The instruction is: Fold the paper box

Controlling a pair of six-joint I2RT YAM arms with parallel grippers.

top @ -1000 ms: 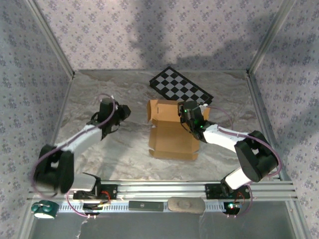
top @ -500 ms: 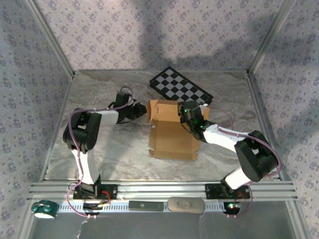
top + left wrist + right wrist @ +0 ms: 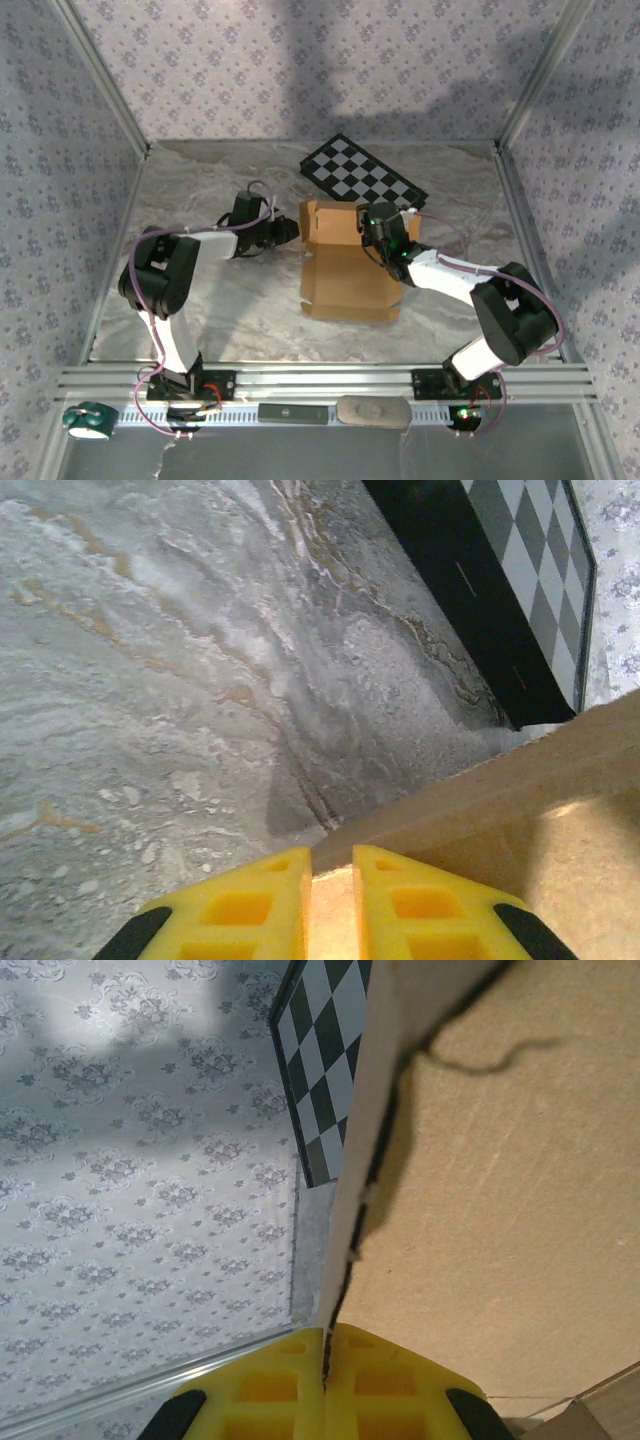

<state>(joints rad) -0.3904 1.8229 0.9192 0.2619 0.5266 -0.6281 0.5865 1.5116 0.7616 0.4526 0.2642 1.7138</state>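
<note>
Right wrist: right pincer (image 3: 325,1345) tight on paper box (image 3: 500,1210) edge

The paper box (image 3: 345,270) is plain tan-brown. The board (image 3: 363,172), upper centre, is black-and-white checkered. The worktop (image 3: 200,300) is marbled grey, the walls (image 3: 300,60) pale floral. The left tool (image 3: 331,858) has yellow fingers (image 3: 240,910).

1. paper box (image 3: 345,270) on bench (image 3: 200,300), mid-bench, between the two arms; checkered board (image 3: 362,172) just behind it
2. left claw (image 3: 290,232) on box's rear-left edge; right claw (image 3: 372,232) on its rear-right wall
</note>
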